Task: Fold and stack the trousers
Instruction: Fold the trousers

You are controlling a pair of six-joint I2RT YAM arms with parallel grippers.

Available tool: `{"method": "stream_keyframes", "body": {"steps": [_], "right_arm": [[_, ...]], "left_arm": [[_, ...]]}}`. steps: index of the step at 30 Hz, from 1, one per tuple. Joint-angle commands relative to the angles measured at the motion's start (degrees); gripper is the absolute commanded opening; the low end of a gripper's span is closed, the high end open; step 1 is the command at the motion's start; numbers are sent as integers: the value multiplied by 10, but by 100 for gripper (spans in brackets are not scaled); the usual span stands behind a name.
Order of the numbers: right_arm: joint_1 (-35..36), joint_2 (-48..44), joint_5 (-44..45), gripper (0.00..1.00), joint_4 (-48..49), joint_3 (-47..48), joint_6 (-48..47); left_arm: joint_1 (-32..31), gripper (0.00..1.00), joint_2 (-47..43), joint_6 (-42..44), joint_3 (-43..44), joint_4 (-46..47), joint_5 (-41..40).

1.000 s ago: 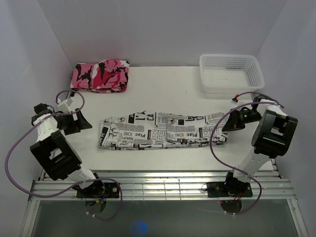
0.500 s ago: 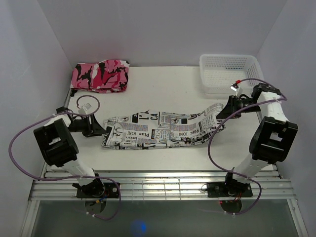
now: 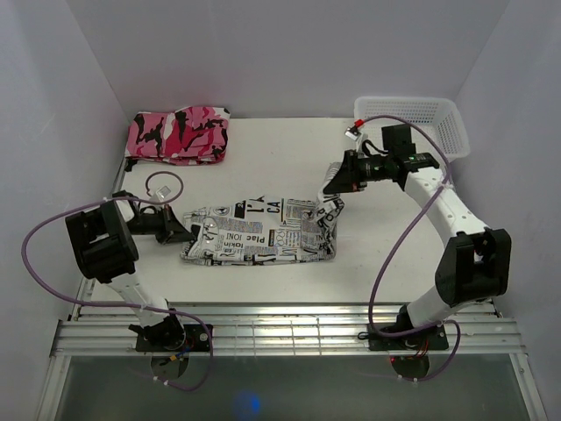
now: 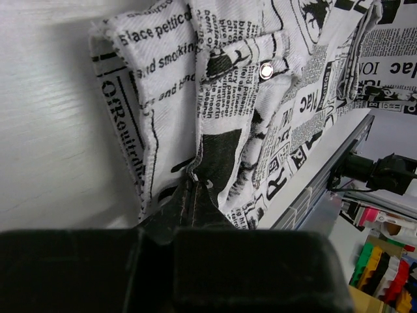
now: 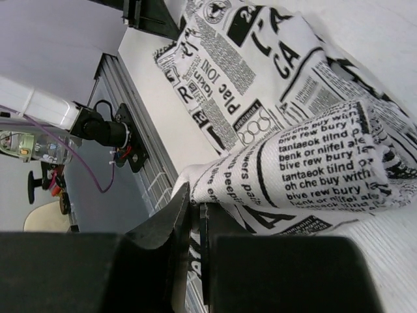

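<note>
Trousers (image 3: 263, 235) lie mid-frame on table (image 3: 263, 158), right part drawn up off it. Left fingers (image 4: 187, 207) clenched on left end, low. Right fingers (image 5: 176, 220) clenched on raised end, centre-right.

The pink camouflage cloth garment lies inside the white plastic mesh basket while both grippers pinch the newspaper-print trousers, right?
No. The top view shows the pink camouflage cloth garment on the white table, at its far left corner, not in the white plastic mesh basket. The left gripper and right gripper do pinch the white newspaper-print cloth trousers.
</note>
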Motion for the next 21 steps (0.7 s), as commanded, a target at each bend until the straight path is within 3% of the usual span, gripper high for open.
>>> {"method": "stream_keyframes", "body": {"steps": [1, 8, 13, 21], "right_arm": [[58, -2, 31, 8, 113, 9, 97], [200, 61, 132, 8, 145, 69, 148], [263, 122, 234, 8, 122, 146, 183], [322, 212, 255, 8, 126, 250, 206]], "left_arm": [[-12, 0, -3, -14, 12, 10, 40], [-22, 0, -6, -47, -8, 40, 56], [-26, 0, -13, -62, -13, 52, 41], [-26, 0, -22, -117, -20, 86, -25]]}}
